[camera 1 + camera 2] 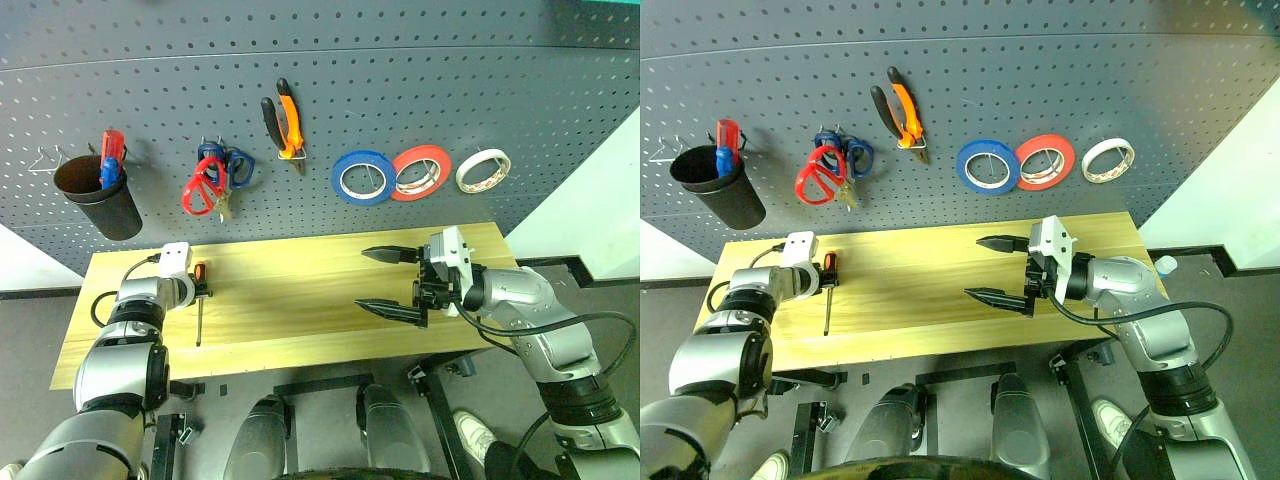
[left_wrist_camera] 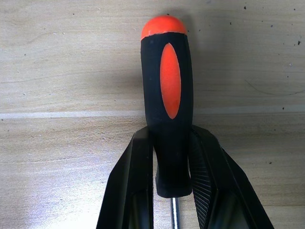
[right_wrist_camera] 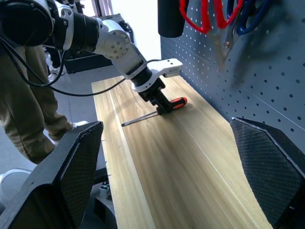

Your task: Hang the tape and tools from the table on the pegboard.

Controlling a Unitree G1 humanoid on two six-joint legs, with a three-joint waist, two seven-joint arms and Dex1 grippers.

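At the left of the frame, the left gripper is clamped on the black-and-orange handle of the screwdriver, which lies flat on the pale wooden table, its thin shaft running toward the near edge. The two black fingers press the lower handle from either side. Right of centre, the right gripper hovers above the tabletop, pointing across it with its fingers spread wide apart and nothing between them. On the dark grey pegboard behind, the red-handled scissors hang left of centre, the orange-and-black pliers above centre, and the cream-white tape at right, beside a red-orange roll and a blue roll. A black cup hangs at far left.
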